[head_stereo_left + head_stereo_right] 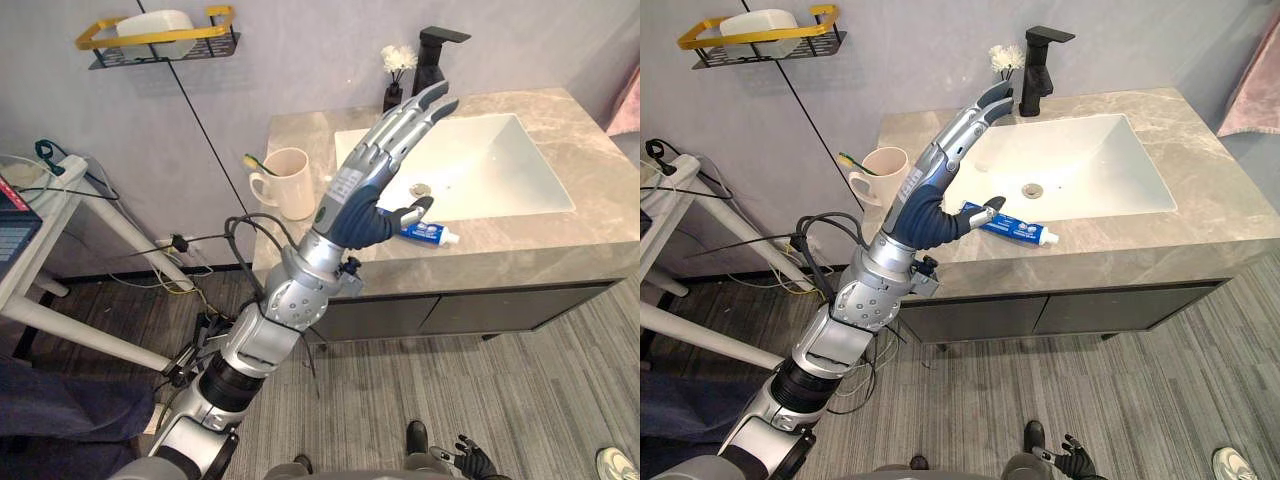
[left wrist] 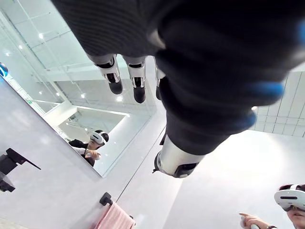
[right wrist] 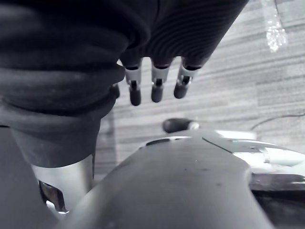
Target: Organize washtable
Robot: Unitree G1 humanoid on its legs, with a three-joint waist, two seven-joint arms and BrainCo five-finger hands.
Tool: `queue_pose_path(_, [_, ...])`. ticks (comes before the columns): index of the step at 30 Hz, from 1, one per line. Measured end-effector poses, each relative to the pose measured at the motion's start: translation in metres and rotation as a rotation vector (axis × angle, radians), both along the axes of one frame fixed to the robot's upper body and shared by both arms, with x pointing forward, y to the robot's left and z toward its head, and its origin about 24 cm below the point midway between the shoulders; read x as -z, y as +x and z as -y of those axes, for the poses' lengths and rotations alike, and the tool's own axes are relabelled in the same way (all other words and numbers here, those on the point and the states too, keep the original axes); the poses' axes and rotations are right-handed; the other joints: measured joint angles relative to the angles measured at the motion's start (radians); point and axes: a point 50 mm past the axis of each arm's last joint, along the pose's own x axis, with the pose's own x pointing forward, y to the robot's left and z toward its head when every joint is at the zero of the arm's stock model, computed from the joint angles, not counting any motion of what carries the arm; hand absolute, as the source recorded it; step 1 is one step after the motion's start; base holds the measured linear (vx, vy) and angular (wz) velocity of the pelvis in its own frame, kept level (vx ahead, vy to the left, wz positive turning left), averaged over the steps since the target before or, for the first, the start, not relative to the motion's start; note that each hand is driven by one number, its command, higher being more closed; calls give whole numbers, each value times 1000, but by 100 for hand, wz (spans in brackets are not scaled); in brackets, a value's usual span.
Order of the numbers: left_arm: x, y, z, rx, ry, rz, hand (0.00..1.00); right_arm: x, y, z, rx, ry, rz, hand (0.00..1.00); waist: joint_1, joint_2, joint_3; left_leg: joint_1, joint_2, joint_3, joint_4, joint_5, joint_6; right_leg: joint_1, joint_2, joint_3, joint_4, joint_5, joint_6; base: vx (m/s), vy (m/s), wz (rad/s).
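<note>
My left hand (image 1: pixel 372 178) hangs over the front left of the washtable (image 1: pixel 560 238), fingers straight and together, slanting up toward the wall, thumb held out to the side; it grips nothing. Just under the thumb tip in the head views lies the toothpaste tube (image 1: pixel 430 234), flat on the front ledge between the sink basin (image 1: pixel 500 165) and the counter's edge, cap toward the right. I cannot tell whether the thumb touches it; I judge there is a gap. Further left stands the cup (image 1: pixel 288 183) with a toothbrush (image 1: pixel 257 163) in it, well apart from the tube. I take the tube as the next thing to tidy, probably into that cup. To do it well I'd tip the wrist down, lower the palm over the tube's middle, and close fingers and thumb across its width, careful not to nudge it off the ledge. My right hand (image 1: pixel 470 462) hangs low near the floor, fingers relaxed.
</note>
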Motion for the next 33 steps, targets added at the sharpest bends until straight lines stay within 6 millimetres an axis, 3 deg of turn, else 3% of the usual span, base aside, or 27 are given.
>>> queue_pose_path(11, [0,1,2,12,-11,-7,0,0,-4,5,-1,-8,-15,0,-1,10,-43,7,0,5,-3,0,0,-4,1,6,0,3,4,-12,-1,-1])
queue_pose_path(14, [8,25,8,-31,56,-63,0,0,-4,4,-3,-5,-18,0,-1,5,-46,7,0,11,-2,0,0,-7,1,8,0,6,4,-16,1,-7])
queue_pose_path(16, [14,55,11,-130,141,-103,0,0,-3,3,-3,-4,-11,0,-7,4,-46,-9,-2,32,-1,0,0,-41,2,34,0,19,2,-45,0,-31])
queue_pose_path(20, [16,66,18,-176,245,-89,0,0,-1,2,-1,0,-5,0,-32,4,-46,-21,-2,34,1,0,0,-55,2,37,0,20,2,-12,-2,-7])
queue_pose_path(21, [26,82,16,-243,361,-97,0,-1,0,2,6,0,3,0,-41,4,-44,-14,1,44,-2,-1,0,-57,6,43,0,22,-1,-24,-7,-14])
queue_pose_path(24, [48,100,-7,-350,529,-132,0,-4,8,4,10,-8,32,0,-63,12,-14,-13,2,58,-5,-1,-1,-67,8,53,-5,26,-6,-57,-12,-15])
queue_pose_path(27, [52,106,-15,-381,639,-113,0,-4,10,4,8,-10,44,0,-87,21,-6,-11,1,58,-18,-1,-1,-70,8,38,-5,25,-6,-15,-3,0])
queue_pose_path(33, [57,102,-7,-342,715,-70,0,-6,14,7,2,-19,63,0,-100,40,9,-8,1,59,-19,-1,-1,-68,8,36,-6,26,-6,-26,-8,-1])
